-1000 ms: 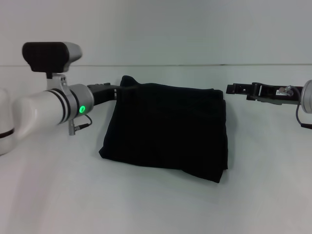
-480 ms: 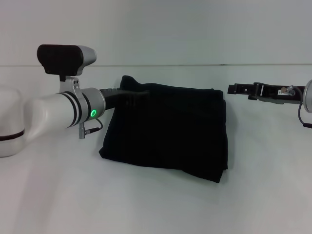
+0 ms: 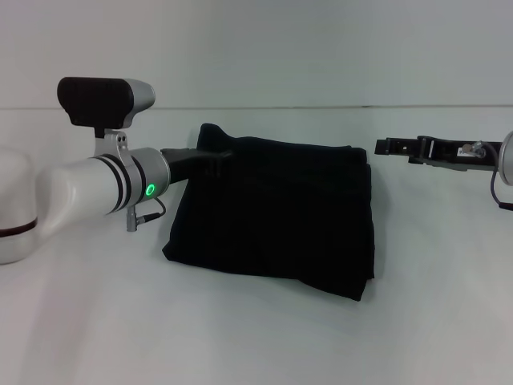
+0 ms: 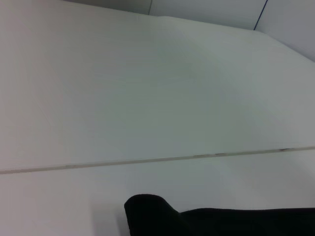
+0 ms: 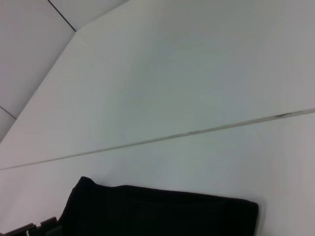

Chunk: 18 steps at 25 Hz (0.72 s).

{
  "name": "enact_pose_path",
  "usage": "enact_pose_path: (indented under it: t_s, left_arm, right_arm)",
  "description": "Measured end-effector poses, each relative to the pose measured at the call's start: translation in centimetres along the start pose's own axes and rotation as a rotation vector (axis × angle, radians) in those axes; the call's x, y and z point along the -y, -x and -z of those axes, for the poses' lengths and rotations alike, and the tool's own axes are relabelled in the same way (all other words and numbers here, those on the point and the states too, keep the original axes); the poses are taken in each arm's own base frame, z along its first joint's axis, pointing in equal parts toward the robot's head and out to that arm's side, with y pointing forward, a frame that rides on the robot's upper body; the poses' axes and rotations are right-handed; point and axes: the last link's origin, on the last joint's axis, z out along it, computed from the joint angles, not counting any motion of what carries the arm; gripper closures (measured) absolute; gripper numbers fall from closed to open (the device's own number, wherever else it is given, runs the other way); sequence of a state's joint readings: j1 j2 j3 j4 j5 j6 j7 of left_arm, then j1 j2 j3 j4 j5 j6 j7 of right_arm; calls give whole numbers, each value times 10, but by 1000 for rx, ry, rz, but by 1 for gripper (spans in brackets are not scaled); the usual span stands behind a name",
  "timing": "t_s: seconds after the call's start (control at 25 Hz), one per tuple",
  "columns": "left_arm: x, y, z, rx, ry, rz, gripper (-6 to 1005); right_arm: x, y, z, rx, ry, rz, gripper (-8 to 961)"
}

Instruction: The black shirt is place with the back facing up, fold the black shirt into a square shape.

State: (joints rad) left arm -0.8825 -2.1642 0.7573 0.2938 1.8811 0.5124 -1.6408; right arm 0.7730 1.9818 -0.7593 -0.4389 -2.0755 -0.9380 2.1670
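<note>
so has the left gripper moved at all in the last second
Yes. The left gripper has pushed toward the right over the far-left corner of the black shirt, which lies in the same place on the table.

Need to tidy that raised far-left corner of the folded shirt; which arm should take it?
Probably left: the left gripper is at the black shirt there; the right gripper hangs off its far-right corner.

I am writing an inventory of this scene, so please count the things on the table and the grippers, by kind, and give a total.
Black shirt, folded, on the white table: 1
Grippers: 2, the left gripper at the shirt's far left corner, the right gripper apart from the shirt on its right
Total: 3
</note>
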Motion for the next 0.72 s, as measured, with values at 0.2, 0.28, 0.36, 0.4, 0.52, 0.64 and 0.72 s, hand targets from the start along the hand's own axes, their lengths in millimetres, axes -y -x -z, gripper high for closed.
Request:
enact_pose_path:
  t_s: [0.2,0.28,0.36,0.4,0.52,0.64,0.72]
  left_arm:
    - [-2,1,-1,1,3,-1,530]
    - [-2,1,-1,0,3,2,628]
    - [-1,1,0,-2,1,9,710]
    - [-1,1,0,-4,-2,13,750]
    - [0,0,0,-12,-8,33,860]
    - [2,1,0,-21,-14,60,945]
    - [3,1,1,-23,-16,68,1001]
  right_arm:
    - [1,0,0,3,-5,1,71]
    - [1,1,0,4,-5,2,71]
    - [0,1,0,4,-5,2,70]
    - [0,0,0,3,-4,2,70]
    - [0,0,-1,3,-3,1,69]
    - [-1,0,-1,3,-3,1,70]
    - [-1,-1,-1,2,-3,5,71]
